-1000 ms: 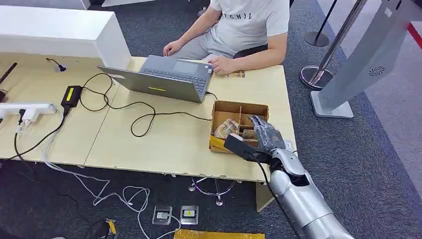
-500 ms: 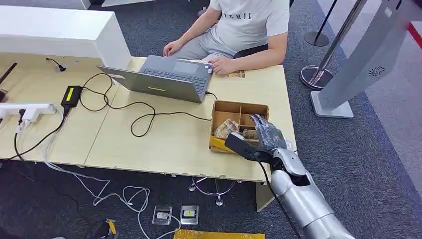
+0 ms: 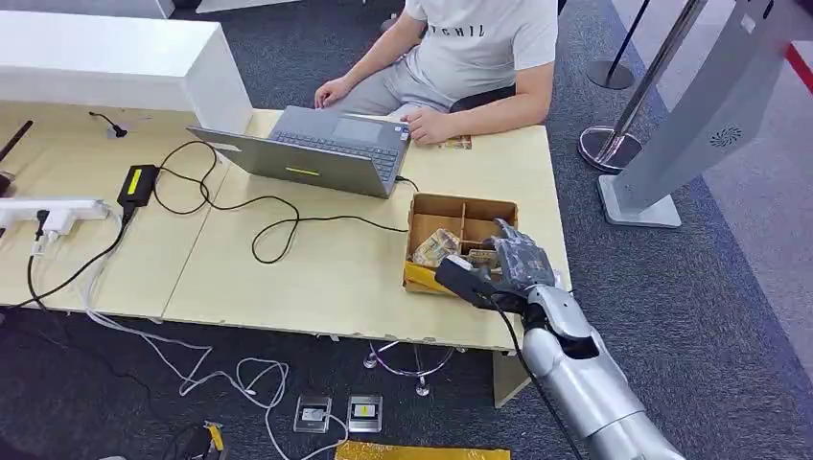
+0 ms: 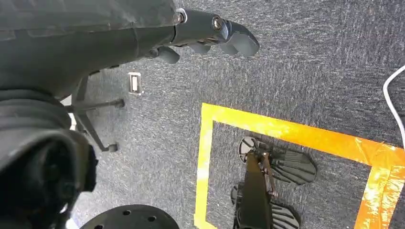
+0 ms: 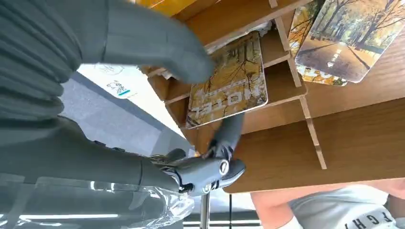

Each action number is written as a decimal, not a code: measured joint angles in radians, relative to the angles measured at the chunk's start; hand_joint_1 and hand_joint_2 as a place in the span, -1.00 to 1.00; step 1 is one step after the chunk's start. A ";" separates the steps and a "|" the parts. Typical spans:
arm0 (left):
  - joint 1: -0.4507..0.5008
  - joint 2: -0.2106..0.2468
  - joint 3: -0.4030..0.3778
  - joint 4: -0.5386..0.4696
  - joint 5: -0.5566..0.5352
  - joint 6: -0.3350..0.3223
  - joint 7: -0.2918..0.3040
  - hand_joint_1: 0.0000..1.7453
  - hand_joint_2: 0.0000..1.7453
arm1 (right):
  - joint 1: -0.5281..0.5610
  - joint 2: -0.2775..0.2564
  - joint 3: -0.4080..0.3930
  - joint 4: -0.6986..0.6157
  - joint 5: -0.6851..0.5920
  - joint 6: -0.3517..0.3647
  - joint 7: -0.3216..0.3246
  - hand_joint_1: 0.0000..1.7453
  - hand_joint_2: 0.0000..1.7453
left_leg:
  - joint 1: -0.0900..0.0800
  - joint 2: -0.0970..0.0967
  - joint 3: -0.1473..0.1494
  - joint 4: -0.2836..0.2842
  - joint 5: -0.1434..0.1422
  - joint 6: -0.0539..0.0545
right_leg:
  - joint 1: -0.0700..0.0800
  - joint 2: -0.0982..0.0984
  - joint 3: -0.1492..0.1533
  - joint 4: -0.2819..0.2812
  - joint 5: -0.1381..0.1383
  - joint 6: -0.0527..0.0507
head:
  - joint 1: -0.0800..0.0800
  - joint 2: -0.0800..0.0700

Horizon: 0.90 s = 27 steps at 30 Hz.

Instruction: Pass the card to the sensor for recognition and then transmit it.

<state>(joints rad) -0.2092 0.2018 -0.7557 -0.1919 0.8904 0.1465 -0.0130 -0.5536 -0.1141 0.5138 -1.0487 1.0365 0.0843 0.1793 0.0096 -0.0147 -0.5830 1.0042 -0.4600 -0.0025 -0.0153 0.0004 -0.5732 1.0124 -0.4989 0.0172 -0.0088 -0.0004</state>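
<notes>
**Right hand closes on a hotel card in the divided box**

While the power strip (image 3: 53, 213) and its black adapter (image 3: 137, 182) sit at the left of the head view on the pale wooden table (image 3: 316, 268), a loose black cable (image 3: 259, 225) loops toward the centre. Above the middle, an open grey laptop (image 3: 312, 153) stands at the table's far edge, and a person in a white shirt (image 3: 484, 48) sits behind it with both hands near the keyboard. Right of centre lies the cardboard box (image 3: 460, 206) with its wooden dividers, holding picture cards. Over the box's near right compartment, the right hand (image 3: 513, 264) reaches in with its fingers bent down. From the right wrist view, the thick thumb (image 5: 157, 50) lies on the face of the card (image 5: 234, 86) printed with autumn trees and the word HOTEL, and a dark finger (image 5: 229, 131) meets its lower edge, so the card is pinched while still inside its compartment. At the far right of the head view stands a grey kiosk (image 3: 709, 125) on the carpet. The left hand (image 4: 210, 36) hangs over the grey floor, fingers open, holding nothing.
</notes>
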 joint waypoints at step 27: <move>0.008 0.003 0.000 0.000 0.000 -0.003 -0.001 -1.00 -1.00 | 0.049 -0.011 0.000 -0.072 -0.022 0.032 0.018 1.00 1.00 | 0.000 0.000 0.000 0.000 0.000 0.000 | 0.000 0.000 0.000 0.000 0.000 0.000 | 0.000 0.000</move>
<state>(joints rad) -0.2012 0.2052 -0.7557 -0.1919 0.8904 0.1438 -0.0137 -0.5045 -0.1255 0.5138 -1.1204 1.0147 0.1167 0.1976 0.0096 -0.0147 -0.5830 1.0042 -0.4600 -0.0025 -0.0153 0.0004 -0.5731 1.0124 -0.4989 0.0172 -0.0088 -0.0004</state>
